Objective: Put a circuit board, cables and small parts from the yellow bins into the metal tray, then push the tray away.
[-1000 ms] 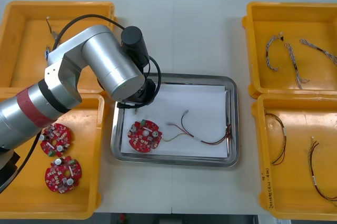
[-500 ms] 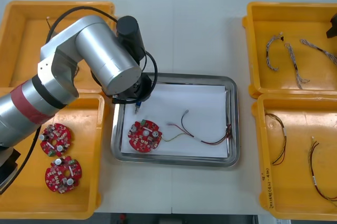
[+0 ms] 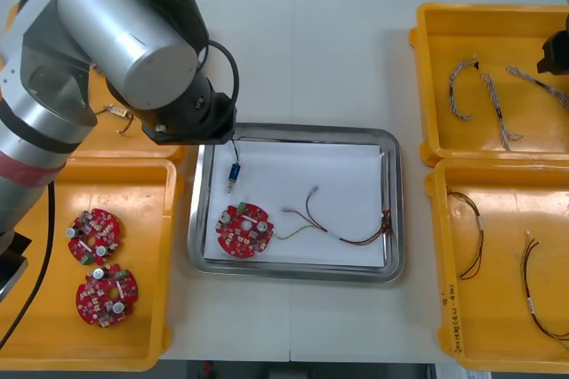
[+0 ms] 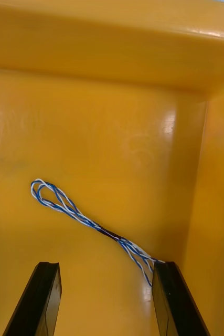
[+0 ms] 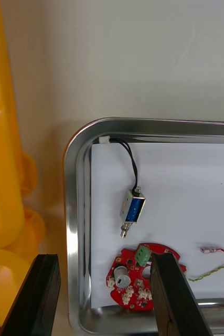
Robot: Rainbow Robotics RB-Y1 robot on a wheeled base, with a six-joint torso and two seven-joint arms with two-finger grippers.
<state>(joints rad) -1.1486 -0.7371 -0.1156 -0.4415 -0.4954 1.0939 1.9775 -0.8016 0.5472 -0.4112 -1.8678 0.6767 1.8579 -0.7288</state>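
My R gripper is wide open, w/ nothing in it. It hangs low inside the far yellow bin on my right. The blue and white cable lies flat on the bin floor just past my fingers. One end is close to the finger by the bin wall, and the loop end is farther out.

I think this cable is very light, thin and floppy. It will bend and dangle, not break. The best place to grab looks like the tight twisted middle, near the dark band. It's narrowest there, and both ends would hang about even. It sits near the wall, so I'd need room for that finger.

My L gripper is open too, w/ nothing held, up over the metal tray on the counter. In the tray are a red circuit board, a small metal part w/ a black wire, and a red and yellow cable.

No brand names. There are tiny marks on the near right bin's rim, too small to read.
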